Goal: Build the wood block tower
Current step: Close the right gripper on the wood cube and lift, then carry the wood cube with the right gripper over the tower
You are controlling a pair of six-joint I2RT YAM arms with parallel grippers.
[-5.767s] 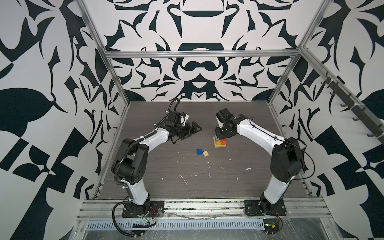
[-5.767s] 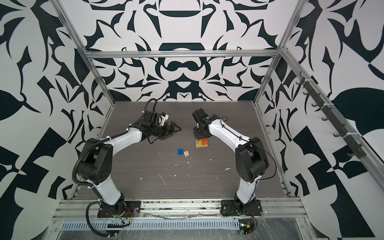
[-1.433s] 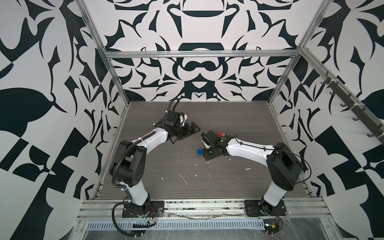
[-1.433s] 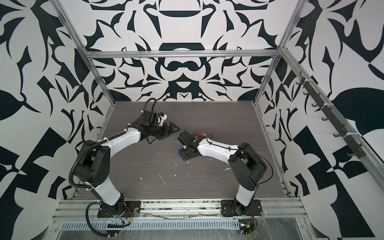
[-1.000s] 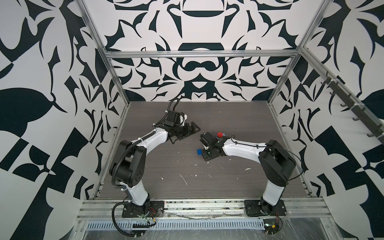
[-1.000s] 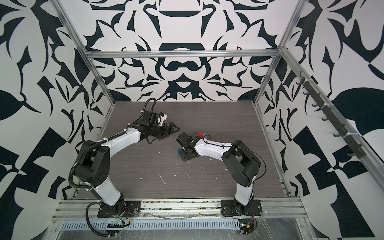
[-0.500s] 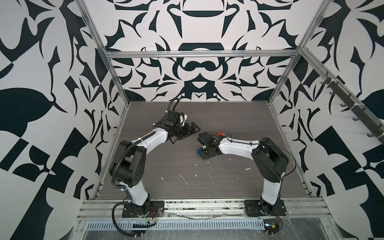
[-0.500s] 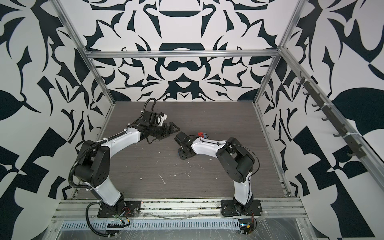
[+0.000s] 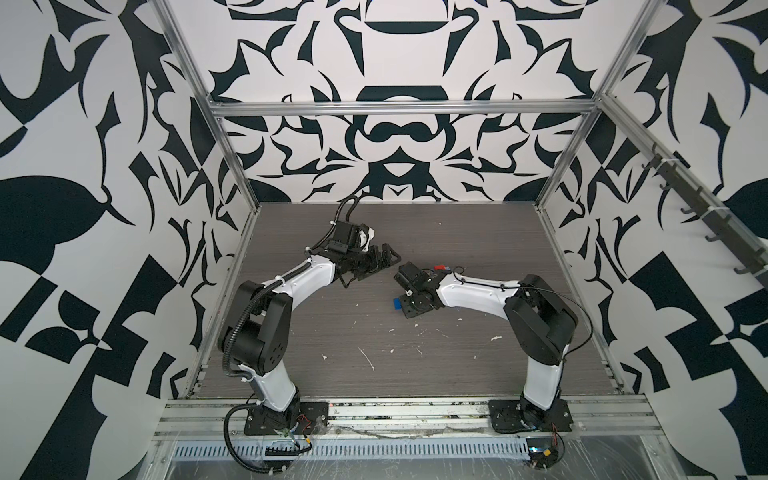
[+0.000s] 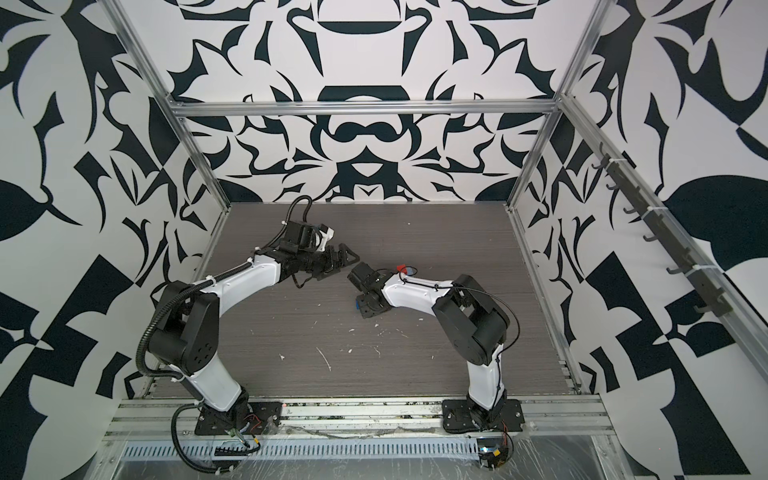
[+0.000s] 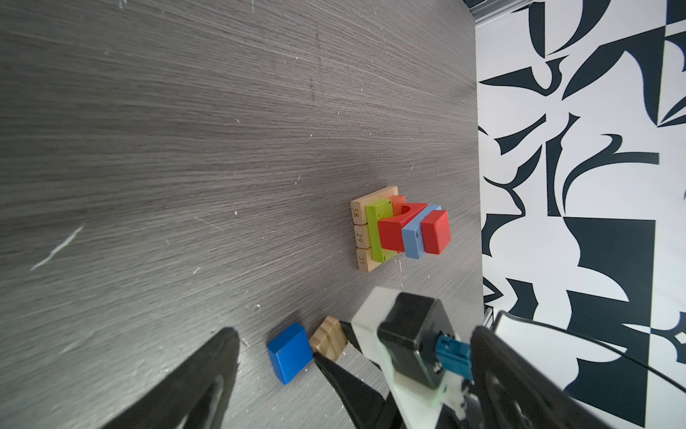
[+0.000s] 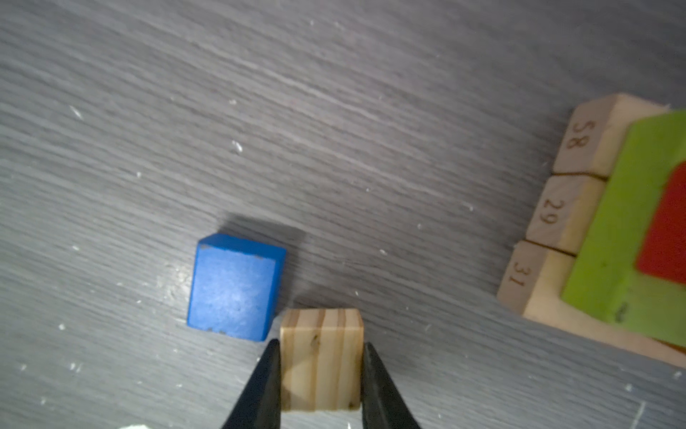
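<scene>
The left end effector hovers over the grey worktop with its jaws spread wide, grasping nothing. To its right a blue cube lies just beside a plain tan cube, which the right end effector grips between its black fingertips. Further right, apart from both cubes, stands the wood block tower: tan base, lime green, red, light blue, red on top

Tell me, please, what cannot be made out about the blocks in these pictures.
- tower: the right arm hides nearly all of it in both top views; the right wrist view's edge cuts off its upper layers.
- tan cube: between the right fingers; lifted or resting, cannot tell; unseen in both top views.
- blue cube: the right arm leaves only a sliver in both top views.
</scene>
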